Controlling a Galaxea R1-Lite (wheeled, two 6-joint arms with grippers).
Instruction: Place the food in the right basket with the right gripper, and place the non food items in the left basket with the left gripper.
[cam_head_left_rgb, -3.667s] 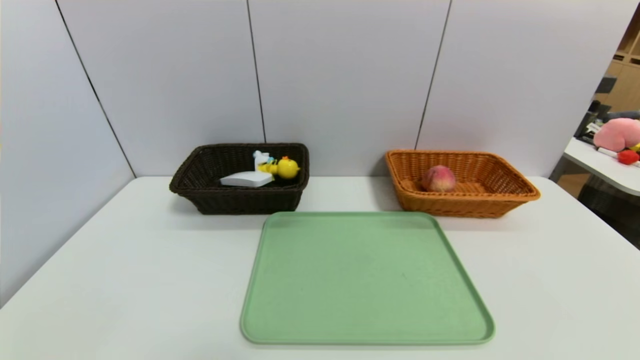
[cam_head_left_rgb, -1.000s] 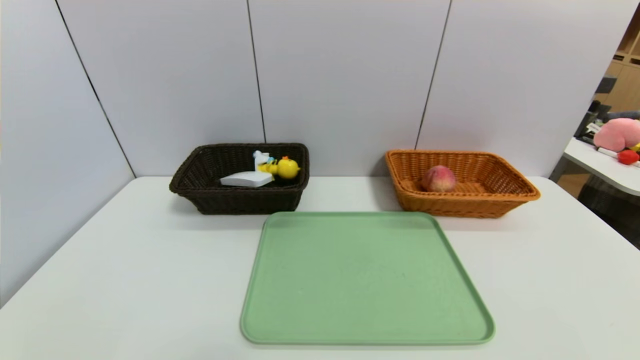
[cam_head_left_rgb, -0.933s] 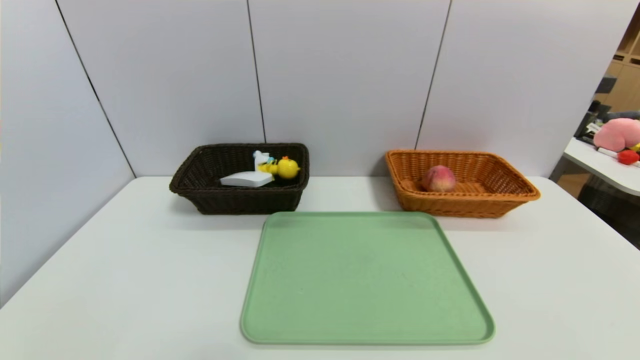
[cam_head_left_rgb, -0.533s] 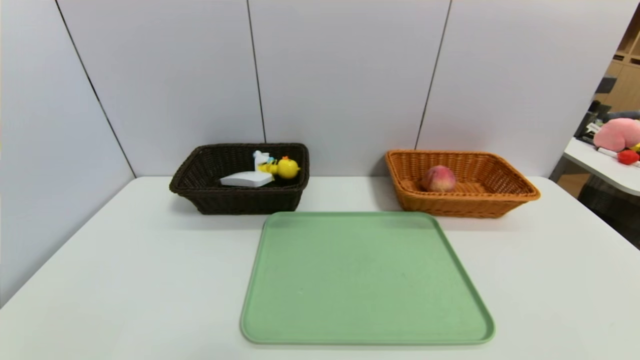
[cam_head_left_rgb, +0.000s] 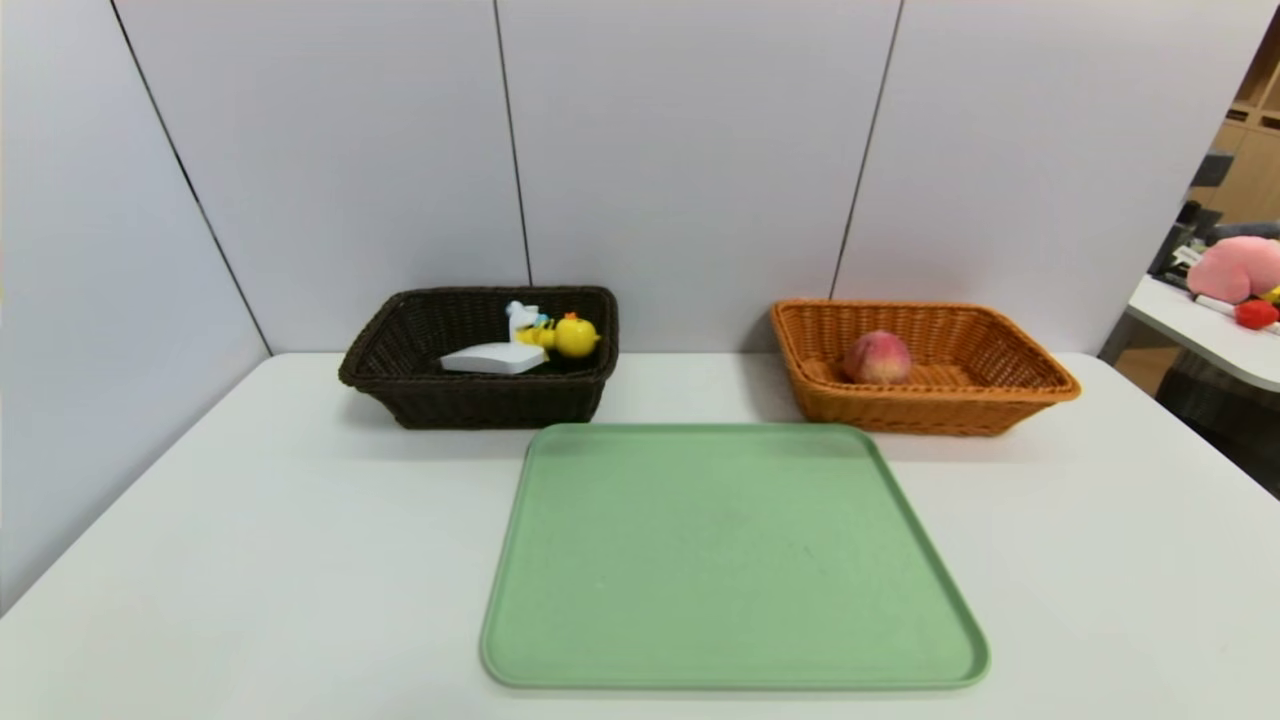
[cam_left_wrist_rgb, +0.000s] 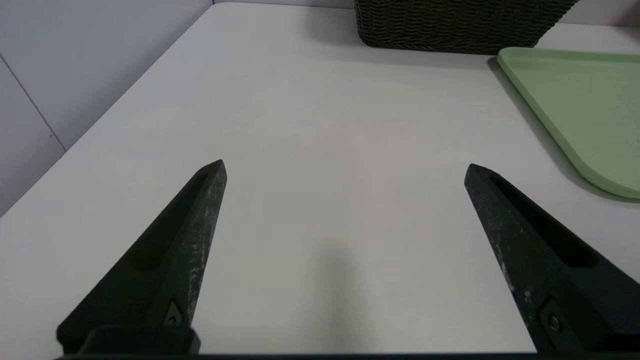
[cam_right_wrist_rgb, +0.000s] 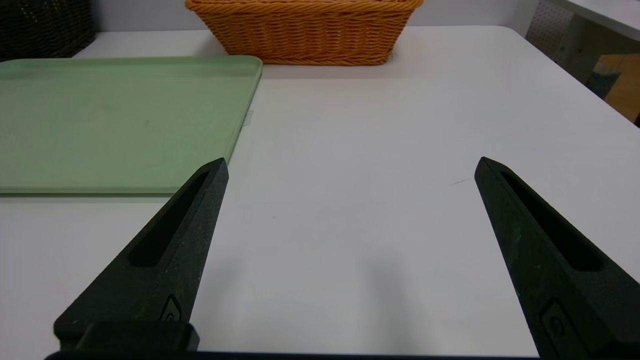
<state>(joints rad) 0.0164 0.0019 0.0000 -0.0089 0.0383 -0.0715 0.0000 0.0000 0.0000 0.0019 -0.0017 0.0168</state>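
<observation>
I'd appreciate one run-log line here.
left gripper: open, empty | right gripper: open, empty | peach: in right basket

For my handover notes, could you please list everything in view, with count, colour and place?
Dark basket: one, dark brown, back left on the table
Toys: yellow and white, in the dark basket, exact count unclear
Block: one, white, in the dark basket
Orange basket: one, back right
Peach: one, pinkish red, in the orange basket
Tray: one, green, mid-table
Table: one, white, below all these
End effectors: two, black, open, left and right over the table's sides
</observation>
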